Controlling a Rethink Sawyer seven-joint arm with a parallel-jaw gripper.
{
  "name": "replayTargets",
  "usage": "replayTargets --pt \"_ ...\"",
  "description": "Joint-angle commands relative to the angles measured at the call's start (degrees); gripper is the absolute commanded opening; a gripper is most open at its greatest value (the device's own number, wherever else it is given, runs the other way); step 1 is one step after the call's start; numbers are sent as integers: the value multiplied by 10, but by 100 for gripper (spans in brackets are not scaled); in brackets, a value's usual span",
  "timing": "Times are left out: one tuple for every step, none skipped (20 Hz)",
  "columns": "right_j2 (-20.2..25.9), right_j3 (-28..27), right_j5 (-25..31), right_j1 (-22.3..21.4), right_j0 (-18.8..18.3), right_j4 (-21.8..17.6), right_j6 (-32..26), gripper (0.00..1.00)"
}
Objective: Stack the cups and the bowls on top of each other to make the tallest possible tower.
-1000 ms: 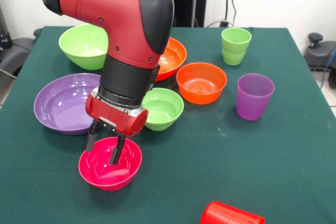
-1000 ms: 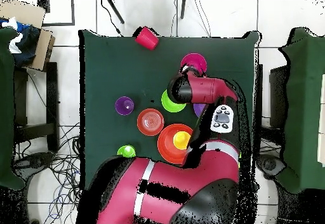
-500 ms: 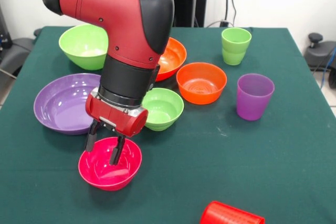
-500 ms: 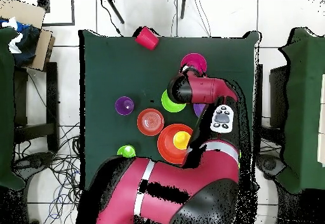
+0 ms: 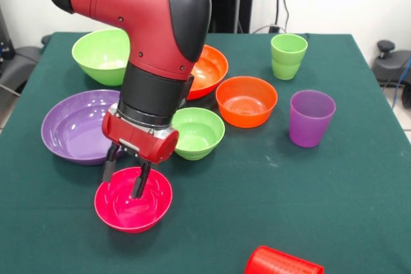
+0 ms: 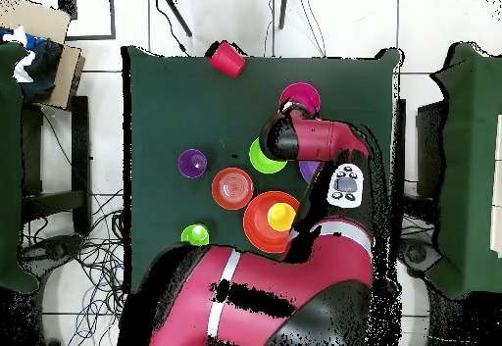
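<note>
The end effector (image 5: 122,179) was open at the magenta bowl (image 5: 133,199), one finger inside, one outside its far rim, at seven o'clock on the green worktop (image 5: 270,184). At the bowl's one o'clock sat the small green bowl (image 5: 198,133), at eleven the purple bowl (image 5: 72,126). The red cup (image 5: 282,262) lay tipped at five o'clock on the worktop.

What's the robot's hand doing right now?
Hand: open at the pink bowl, one finger inside its rim, one outside.
</note>
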Motion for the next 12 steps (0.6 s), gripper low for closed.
replayTargets --pt "55 60 67 -64 -17 0 -2 100" --pt "57 64 68 -69 -21 -2 -6 100" --pt "57 69 66 -71 -22 -4 -7 100" --pt "57 74 63 -74 -23 -6 -8 100" --pt "56 74 60 -73 -24 -8 -7 100" --pt "56 75 57 -72 -24 -9 -6 100" --pt "57 75 53 -70 -25 -11 -6 100" --pt "57 77 49 -69 -27 -12 -5 100" --pt "57 75 47 -67 -26 -12 -4 100" --pt "56 74 46 -65 -26 -13 -2 100" --pt "56 74 44 -63 -26 -13 -1 100" --pt "56 72 43 -61 -25 -13 0 100"
